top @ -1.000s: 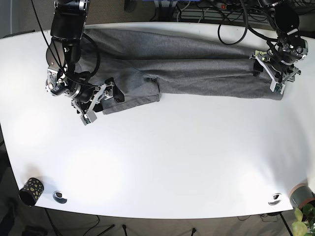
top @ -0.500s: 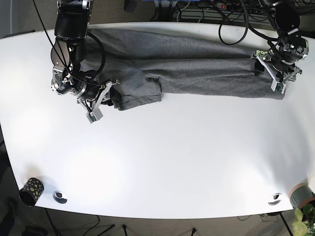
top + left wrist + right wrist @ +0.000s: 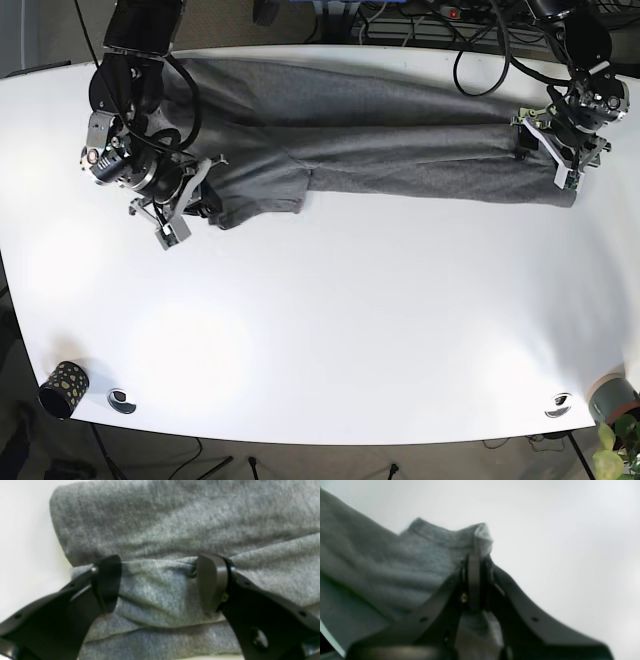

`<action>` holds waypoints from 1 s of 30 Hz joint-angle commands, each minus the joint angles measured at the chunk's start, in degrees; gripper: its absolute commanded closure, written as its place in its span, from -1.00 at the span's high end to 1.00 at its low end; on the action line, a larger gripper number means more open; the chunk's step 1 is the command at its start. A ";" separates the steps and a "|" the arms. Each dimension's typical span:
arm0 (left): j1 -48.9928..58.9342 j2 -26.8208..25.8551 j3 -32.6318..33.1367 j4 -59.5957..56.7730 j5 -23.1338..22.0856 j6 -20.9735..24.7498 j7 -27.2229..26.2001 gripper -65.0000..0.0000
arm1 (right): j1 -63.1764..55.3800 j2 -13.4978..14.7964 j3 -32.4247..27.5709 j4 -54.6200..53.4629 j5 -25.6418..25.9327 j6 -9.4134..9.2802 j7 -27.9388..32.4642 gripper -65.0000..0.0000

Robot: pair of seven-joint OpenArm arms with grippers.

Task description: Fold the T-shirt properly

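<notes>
The right pincer (image 3: 476, 580) is clamped on a corner of the grey T-shirt (image 3: 400, 150). The left pincer (image 3: 160, 585) stands apart, straddling a fold at the shirt's other end, which stretches between them across the white table (image 3: 350, 320).

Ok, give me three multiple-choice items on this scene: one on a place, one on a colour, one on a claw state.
1. Where does the patterned cup stand?
A. on the shirt
B. near corner of the table, on the base view's left
C. beside the plant

2. What colour is the T-shirt?
A. grey
B. red
C. white

3. How is the right claw?
A. wide open
B. shut on the T-shirt
C. out of view

Answers: B, it sits at the table's near edge; A, grey fabric in every view; B, its fingers pinch a fabric edge, while the left claw stands open.
</notes>
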 commanded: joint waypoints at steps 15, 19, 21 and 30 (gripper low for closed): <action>0.26 -0.31 0.71 -0.66 2.74 0.04 1.95 0.35 | -15.78 -1.12 5.89 17.69 5.91 0.08 -2.29 -1.00; -0.10 -0.31 0.71 -0.66 2.74 0.04 1.95 0.35 | -18.59 -1.38 8.00 17.51 8.28 0.08 -2.29 -1.00; -0.36 -0.40 0.71 -0.75 2.74 0.04 1.95 0.35 | -19.82 -1.38 9.05 17.51 8.55 0.08 -2.20 -0.79; -0.45 -2.24 1.77 -0.39 2.30 0.04 1.95 0.35 | -21.93 -3.58 18.37 16.02 5.91 0.08 -2.20 0.06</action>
